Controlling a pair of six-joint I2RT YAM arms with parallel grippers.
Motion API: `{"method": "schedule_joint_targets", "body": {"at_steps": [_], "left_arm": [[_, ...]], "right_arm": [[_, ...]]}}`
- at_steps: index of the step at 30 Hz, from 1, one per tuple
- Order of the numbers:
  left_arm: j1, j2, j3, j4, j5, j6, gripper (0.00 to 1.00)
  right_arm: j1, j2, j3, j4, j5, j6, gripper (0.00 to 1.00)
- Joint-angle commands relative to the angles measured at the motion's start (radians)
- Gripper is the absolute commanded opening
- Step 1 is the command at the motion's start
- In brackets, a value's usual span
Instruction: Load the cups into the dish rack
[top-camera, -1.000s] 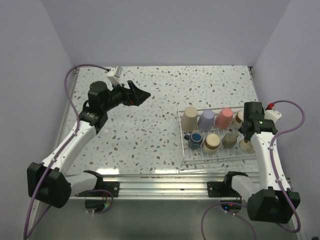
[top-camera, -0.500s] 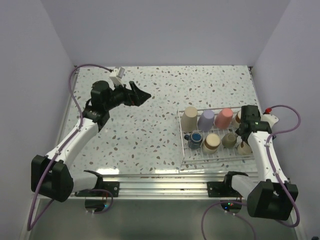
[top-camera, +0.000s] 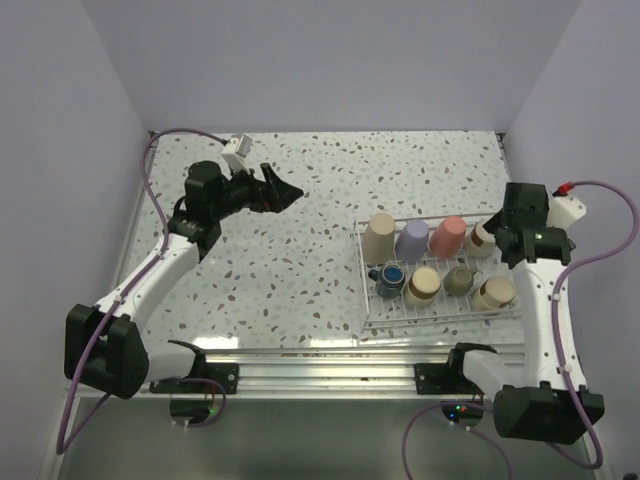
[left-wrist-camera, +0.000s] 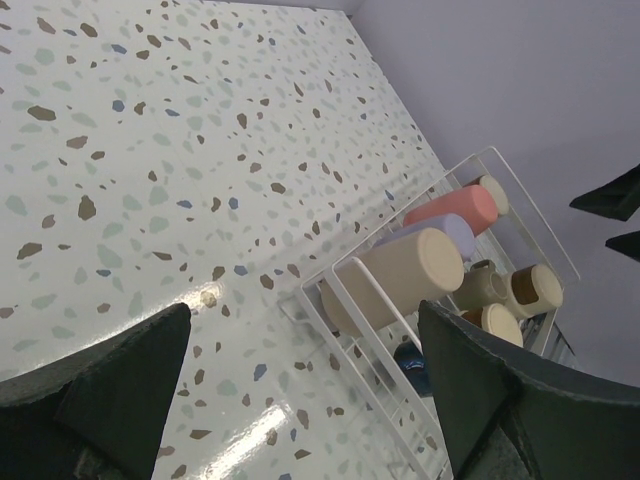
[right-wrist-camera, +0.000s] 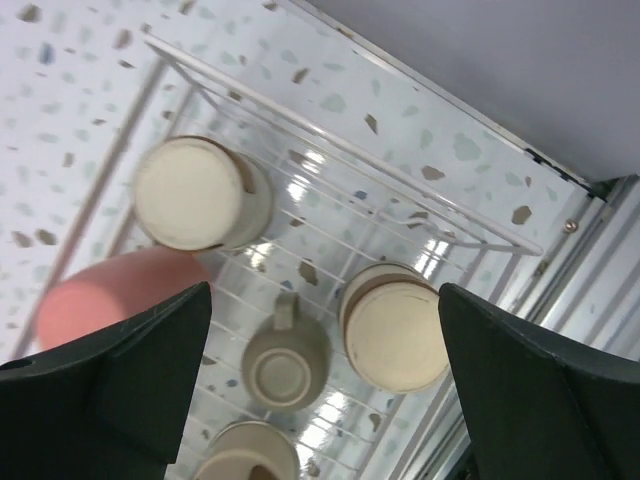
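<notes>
Eight cups (top-camera: 423, 285) sit in the dish rack (top-camera: 362, 270) at the frame's right. Our right jaws have risen off the lower-right cup (top-camera: 495, 292), apart and empty. Our left jaws hover apart over the desk (top-camera: 300, 285), upper left. We judge loading complete.

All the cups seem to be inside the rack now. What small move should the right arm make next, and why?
Probably draw the right end effector back toward its base. It hangs open and empty above the dish rack, and all eight cups sit inside it, so nothing seems left to load.
</notes>
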Motion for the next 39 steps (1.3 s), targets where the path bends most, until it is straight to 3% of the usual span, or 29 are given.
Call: {"method": "schedule_joint_targets", "body": {"at_steps": [1,6,9,15,24,26,28,29,33,37,39], "left_arm": [[0.008,-0.013,0.026,0.037,0.011,0.000,0.98],[0.008,-0.067,0.028,-0.041,-0.077,0.043,0.99],[0.008,-0.137,0.000,-0.084,-0.205,0.069,1.00],[0.009,-0.328,-0.080,-0.234,-0.683,0.103,1.00],[0.009,-0.558,-0.362,-0.216,-1.128,0.239,1.00],[0.009,-0.587,-0.481,-0.129,-1.183,0.312,1.00],[0.009,-0.607,-0.581,0.100,-1.224,0.392,1.00],[0.009,-0.609,-0.680,0.182,-1.213,0.488,1.00],[0.009,-0.535,-0.882,0.640,-1.109,0.620,1.00],[0.020,-0.272,-0.927,0.846,-1.060,0.563,1.00],[0.028,-0.199,-0.852,0.786,-1.040,0.538,1.00]], "right_arm": [[0.001,-0.032,0.147,-0.034,-0.081,-0.020,0.99],[0.032,-0.063,0.283,0.011,-0.182,-0.065,0.99],[0.061,-0.095,0.335,0.076,-0.280,-0.106,0.98],[0.110,-0.150,0.349,0.086,-0.500,-0.151,0.99],[0.262,-0.258,0.271,0.078,-0.517,-0.177,0.98],[0.284,-0.275,0.251,0.087,-0.558,-0.166,0.99],[0.294,-0.287,0.235,0.081,-0.574,-0.146,0.98],[0.299,-0.293,0.232,0.075,-0.586,-0.146,0.99],[0.322,-0.307,0.264,0.043,-0.592,-0.154,0.98],[0.347,-0.296,0.317,0.025,-0.592,-0.172,0.99],[0.353,-0.292,0.344,0.003,-0.577,-0.183,0.98]]}}
